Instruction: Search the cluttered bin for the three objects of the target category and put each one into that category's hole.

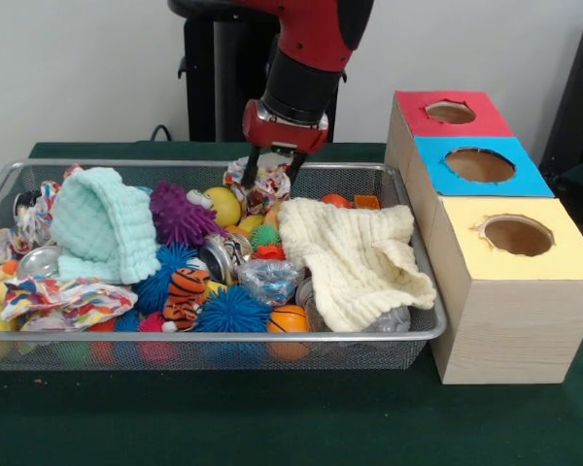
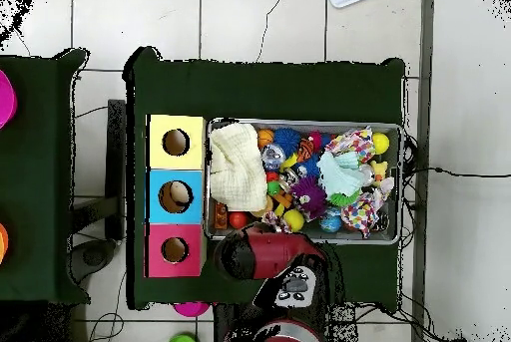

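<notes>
Now hand (image 1: 273, 167) open above printed fabric (image 1: 262, 182), bin's (image 1: 423, 335) far rim

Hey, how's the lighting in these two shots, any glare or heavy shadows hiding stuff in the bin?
Front view: light is soft and even; the cream waffle cloth is bright yet keeps its texture, small glints show on the crushed can, and the gripper is slightly soft. Overhead view: the floor tiles are washed out, and the arm hides the bin's near rim.
</notes>
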Motion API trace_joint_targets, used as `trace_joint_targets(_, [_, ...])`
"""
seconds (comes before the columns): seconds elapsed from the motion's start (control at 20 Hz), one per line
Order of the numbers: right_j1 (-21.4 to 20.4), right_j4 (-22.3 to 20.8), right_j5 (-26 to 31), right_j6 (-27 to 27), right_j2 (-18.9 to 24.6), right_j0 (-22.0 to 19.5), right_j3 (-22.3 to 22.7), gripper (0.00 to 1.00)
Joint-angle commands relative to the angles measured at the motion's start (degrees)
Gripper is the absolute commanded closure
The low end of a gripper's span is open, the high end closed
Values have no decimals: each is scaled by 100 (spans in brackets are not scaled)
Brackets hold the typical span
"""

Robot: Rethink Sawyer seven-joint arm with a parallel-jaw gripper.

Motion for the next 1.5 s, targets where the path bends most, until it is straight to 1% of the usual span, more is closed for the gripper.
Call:
trace_joint_targets(0.05, [458, -131, 425, 551, -212, 88, -744, 100])
trace_joint_targets(0.15, [402, 26, 173, 774, -97, -51, -589, 100])
trace_joint_targets(0.2, [359, -18, 242, 688, -48, -73, -572, 100])
trace_joint_targets(0.25, [284, 33, 253, 715, 41, -147, -503, 100])
trace_joint_targets(0.3, [175, 78, 201, 756, 159, -280, -369, 100])
trace_joint_targets(0.4, [-78, 69, 319, 652, 365, -393, -249, 100])
trace_joint_targets(0.5, [-332, 139, 416, 576, 753, -647, -135, 100])
trace_joint_targets(0.55, [-473, 269, 396, 675, 966, -819, -27, 100])
trace_joint_targets(0.7, [-921, 616, 598, 849, 1532, -1232, 266, 100])
trace_joint_targets(0.8, [-1164, 808, 826, 885, 1768, -1373, 355, 100])
trace_joint_targets(0.9, [-1392, 985, 1008, 940, 1892, -1446, 461, 100])
trace_joint_targets(1.05, [-1686, 1117, 1199, 837, 2084, -1550, 569, 100])
trace_joint_targets(1.25, [-1979, 1274, 1198, 758, 2368, -1748, 717, 100])
trace_joint_targets(1.5, [-2265, 1308, 1454, 618, 2414, -1730, 744, 100])
